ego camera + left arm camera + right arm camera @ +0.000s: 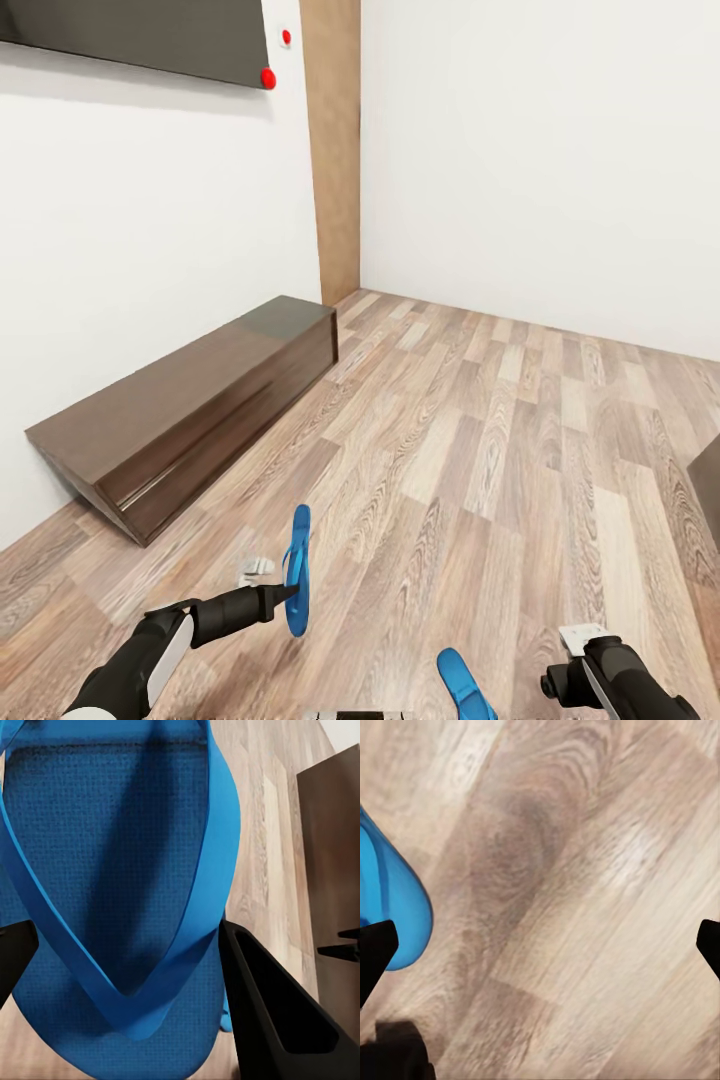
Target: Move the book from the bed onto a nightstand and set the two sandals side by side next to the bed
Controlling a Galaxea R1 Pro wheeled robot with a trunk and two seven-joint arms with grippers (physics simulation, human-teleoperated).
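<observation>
From the head camera, the left gripper (290, 592) holds one blue sandal (297, 570) on edge, lifted above the wood floor (480, 440) at the near left. A second sandal (465, 685) shows at the near edge, right of centre, close to the right gripper (562, 684); whether it lies on the floor or is carried cannot be told here. A long low wall cabinet (190, 410) runs along the left wall, and a dark corner of some furniture (708, 480) pokes in at the far right edge.

In the left wrist camera, the held sandal (112, 892) sits between the two dark fingers (277, 1020), sole and straps facing the lens, with the jaws pinched on its edges. Floor and a brown cabinet panel (334, 870) lie beyond.

In the right wrist camera, the finger tips (375, 952) stand wide apart with bare floor (570, 892) between them. The rounded end of the other sandal (390, 907) lies just beside one tip, seemingly not gripped.

My reading: one sandal is picked up but not yet placed, so the pair still has to be set side by side next to the bed. The book's move cannot be judged from here.
</observation>
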